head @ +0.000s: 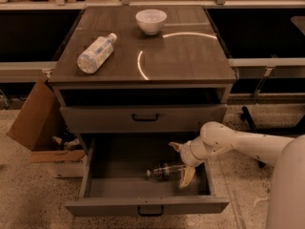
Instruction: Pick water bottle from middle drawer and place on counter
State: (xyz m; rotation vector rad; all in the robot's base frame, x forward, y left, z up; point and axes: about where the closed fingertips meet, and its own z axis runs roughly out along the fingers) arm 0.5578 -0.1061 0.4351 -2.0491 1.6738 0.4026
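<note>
The water bottle (164,171) lies on its side in the open middle drawer (147,206), cap pointing left. My gripper (182,162) hangs in the drawer at the bottle's right end, fingers open: one fingertip (175,146) behind the bottle, the other (187,177) in front of it. The fingers straddle the bottle's base end without closing on it. The white arm (238,144) reaches in from the right. The counter (181,56) is the dark wood top with a pale ring mark.
A larger bottle with a pale wrap (96,52) lies on the counter's left side. A white bowl (151,21) stands at its back. The upper drawer (145,117) is shut. An open cardboard box (35,123) sits on the floor at the left.
</note>
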